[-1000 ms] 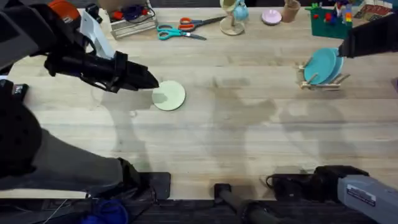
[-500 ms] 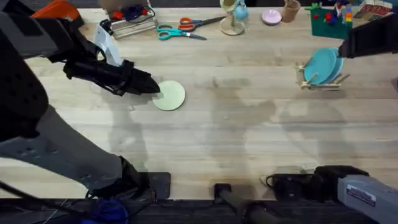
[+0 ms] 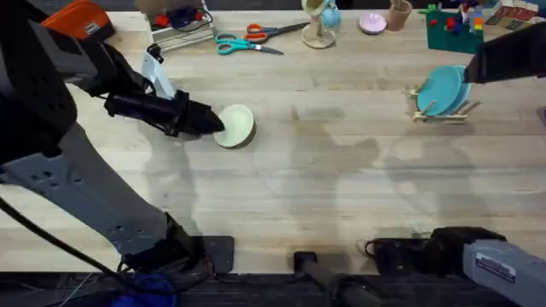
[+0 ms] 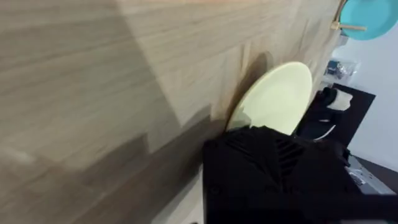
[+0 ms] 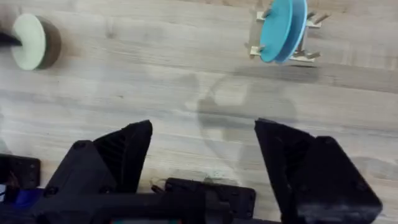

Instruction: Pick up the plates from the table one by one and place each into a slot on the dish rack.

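Left of table centre, the left gripper (image 3: 213,124) presses down on the pale yellow-green plate (image 3: 236,125) by its near edge, fingers shut, not gripping the rim. Plate is tilted up off the table (image 3: 324,179), far edge raised, shadow underneath; left wrist view confirms it standing on edge at an angle against the wood (image 4: 280,96). Left arm comes in from the left side, low over the tabletop.

Right gripper (image 5: 202,158) sits high above the right half of the table, jaws wide apart, nothing between them. From its wrist view the yellow-green plate (image 5: 28,41) is far off.

Dish rack (image 3: 441,111) is at the right side of the table, well apart from the tilted plate. Two teal-blue plates (image 3: 442,88) already stand upright in its slots, side by side (image 5: 281,29).

Back edge clutter: scissors with teal and orange handles (image 3: 247,39), a wooden mug stand (image 3: 317,26), a pink dish (image 3: 372,23), green baseplate with toy blocks (image 3: 454,26). Open tabletop lies between the tilted plate and the rack.
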